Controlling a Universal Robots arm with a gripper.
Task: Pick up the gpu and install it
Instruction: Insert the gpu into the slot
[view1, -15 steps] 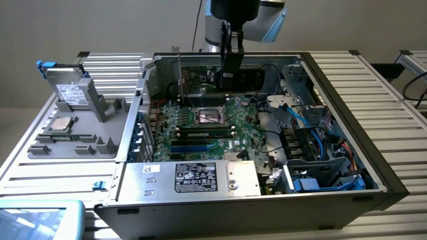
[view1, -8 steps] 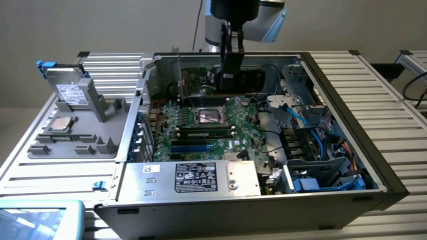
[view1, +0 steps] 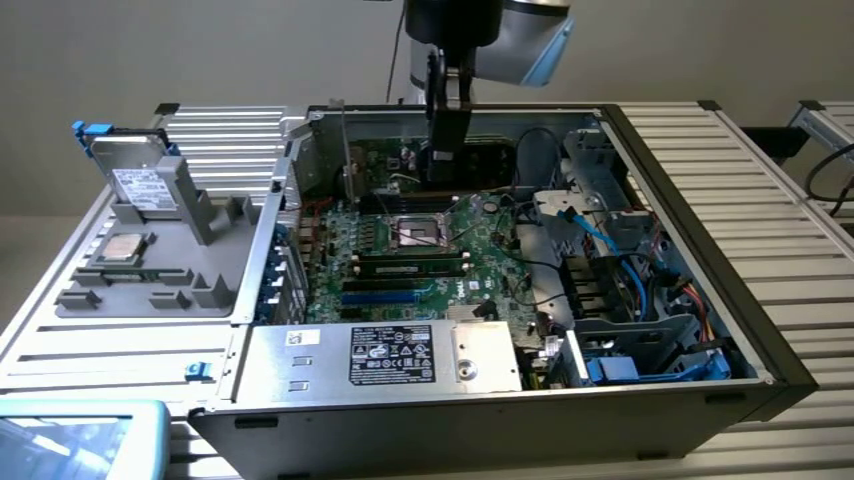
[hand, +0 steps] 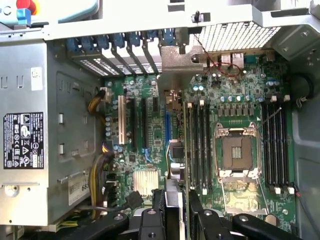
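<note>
- Open computer case (view1: 534, 420) lies on its side, with the CPU socket (view1: 420, 232) near the middle of its floor
- Grey parts tray (view1: 147, 290) sits outside the case, well off to the exterior view's left of the socket; a square silver processor chip (view1: 123, 248) lies on it
- Power supply (view1: 387, 355) fills the case corner on the near side of the socket in the exterior view
- Motherboard (view1: 487, 285) spreads all around the socket, with its expansion slots (hand: 135, 120) beyond the memory slots that flank it
- The gpu (view1: 467, 162) hangs on edge in the air, over the slots on the near side of the socket, its silver end bracket at the rear openings; its lower edge has not entered a slot
- Gripper (view1: 447, 140) hangs above that near side of the socket, clenched on the gpu's upper edge with a finger on each face
- Judged from its build, the gpu is stiff, fairly light and fragile: bare circuitry on one face and a delicate contact edge. The upper edge over the cooler looks the safest hold, and a crooked press could strain it
</note>
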